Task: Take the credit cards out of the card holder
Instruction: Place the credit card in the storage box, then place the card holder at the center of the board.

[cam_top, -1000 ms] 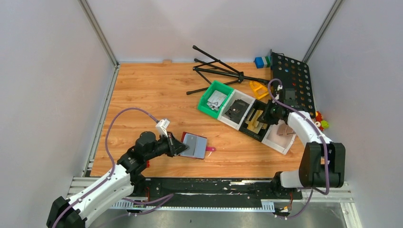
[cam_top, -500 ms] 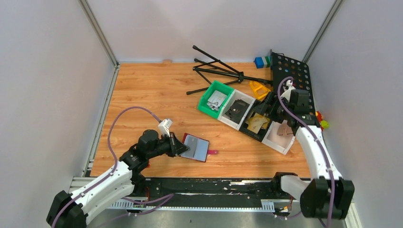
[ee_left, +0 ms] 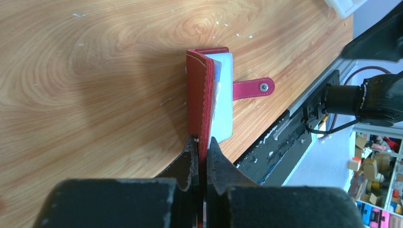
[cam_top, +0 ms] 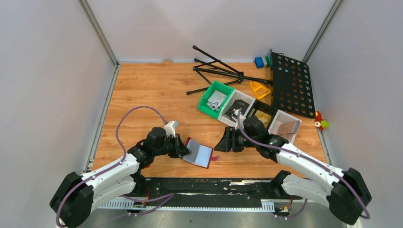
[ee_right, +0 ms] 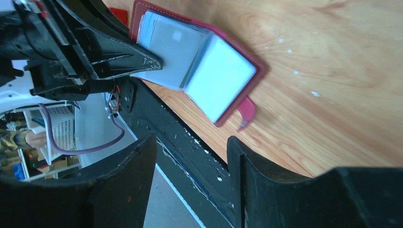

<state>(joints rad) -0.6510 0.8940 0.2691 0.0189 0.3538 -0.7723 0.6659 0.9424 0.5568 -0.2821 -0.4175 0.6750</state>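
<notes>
The dark-red card holder (cam_top: 200, 155) lies open near the front edge of the table, grey-blue inside, its snap tab (ee_left: 254, 88) sticking out to the right. My left gripper (cam_top: 185, 148) is shut on its raised left flap (ee_left: 198, 95), the fingertips pinching the red edge. Pale plastic sleeves (ee_right: 177, 47) show inside, stacked on both halves. My right gripper (cam_top: 222, 144) hovers just right of the holder, open and empty. In the right wrist view the holder (ee_right: 259, 71) lies ahead of the spread fingers (ee_right: 138, 156).
A row of bins stands behind the right arm: green (cam_top: 207, 105), white (cam_top: 245, 100), black (cam_top: 264, 110), white (cam_top: 285, 134). Farther back lie a folded black tripod (cam_top: 218, 71), a perforated black panel (cam_top: 290, 83), a yellow piece (cam_top: 258, 88) and small blocks (cam_top: 261, 61).
The right arm has swung from the bins at the back right down to the front, beside the card holder, and its jaws have opened. The left gripper has moved slightly down with the flap.
</notes>
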